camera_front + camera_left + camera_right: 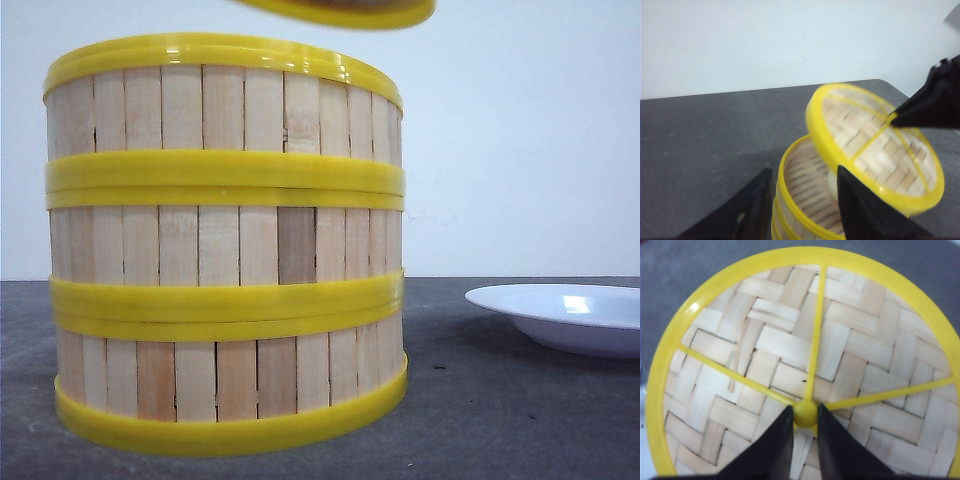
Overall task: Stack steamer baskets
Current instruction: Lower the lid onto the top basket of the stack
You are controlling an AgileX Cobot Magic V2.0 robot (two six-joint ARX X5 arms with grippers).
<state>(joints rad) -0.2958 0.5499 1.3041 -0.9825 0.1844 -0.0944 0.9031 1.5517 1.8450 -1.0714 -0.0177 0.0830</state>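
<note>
Three baskets (225, 245) already stacked on the tabletop (500, 420), left of the plate (560, 315). Right end effector (805, 415) clamped on the lid (805, 365) knob, lid tilted above the stack. Left end effector (800, 200) open, holding nothing. Suggest levelling the lid, centring over the top rim, then lowering slowly

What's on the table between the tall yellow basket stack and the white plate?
Nothing: in the front view, only bare dark table lies between the basket stack and the plate.
</note>
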